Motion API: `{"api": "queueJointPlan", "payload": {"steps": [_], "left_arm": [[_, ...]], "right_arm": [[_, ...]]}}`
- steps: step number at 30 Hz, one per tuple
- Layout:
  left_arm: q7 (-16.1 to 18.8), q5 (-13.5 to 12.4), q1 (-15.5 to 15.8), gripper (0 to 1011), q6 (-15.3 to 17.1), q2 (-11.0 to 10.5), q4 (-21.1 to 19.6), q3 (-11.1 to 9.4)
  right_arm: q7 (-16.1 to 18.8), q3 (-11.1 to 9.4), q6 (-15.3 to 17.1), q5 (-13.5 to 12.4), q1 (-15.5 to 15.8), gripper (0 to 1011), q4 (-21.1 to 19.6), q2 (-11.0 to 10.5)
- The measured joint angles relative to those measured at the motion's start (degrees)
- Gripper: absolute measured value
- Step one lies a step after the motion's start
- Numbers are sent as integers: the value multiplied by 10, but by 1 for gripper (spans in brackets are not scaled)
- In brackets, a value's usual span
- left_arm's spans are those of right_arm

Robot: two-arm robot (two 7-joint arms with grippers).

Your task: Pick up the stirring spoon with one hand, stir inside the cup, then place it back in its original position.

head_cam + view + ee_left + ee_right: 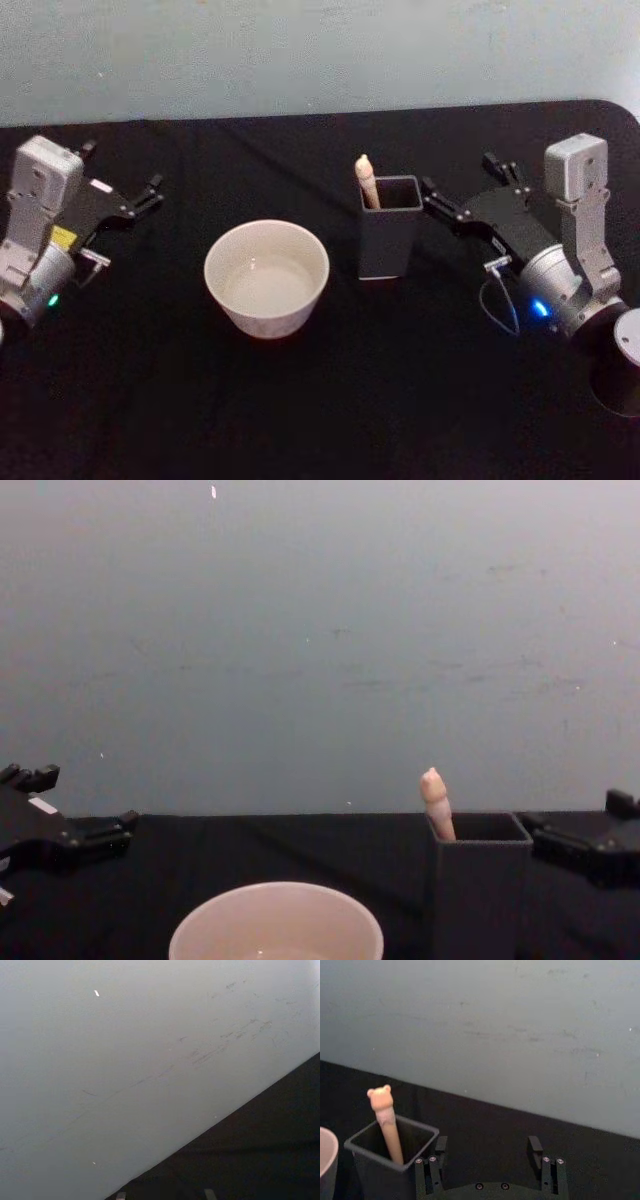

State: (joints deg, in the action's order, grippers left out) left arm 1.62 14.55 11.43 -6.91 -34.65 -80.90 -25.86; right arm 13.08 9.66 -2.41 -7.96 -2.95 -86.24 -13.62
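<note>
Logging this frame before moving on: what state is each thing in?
stirring spoon: standing in the holder, handle up, untouched.
holder: upright, beside the cup.
cup: upright, no spoon inside.
right pincer: open, beside the holder, holding nothing.
left pincer: off to the left, idle.

I see the stirring spoon (366,182) standing in the dark grey square holder (388,242), leaning on its left wall, beige knobbed tip poking above the rim. The cream-white cup (267,277) sits upright just left of the holder, apart.
</note>
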Motion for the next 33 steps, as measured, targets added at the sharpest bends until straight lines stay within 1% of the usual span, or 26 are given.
{"api": "queueJointPlan", "payload": {"steps": [9,33], "left_arm": [[0,0,0,1001,0,0,0,0],[0,0,0,1001,0,0,0,0]], "right_arm": [[-2,3,15,7,9,1000,-2,-3],[-2,2,12,6,8,1002,-2,-2]]}}
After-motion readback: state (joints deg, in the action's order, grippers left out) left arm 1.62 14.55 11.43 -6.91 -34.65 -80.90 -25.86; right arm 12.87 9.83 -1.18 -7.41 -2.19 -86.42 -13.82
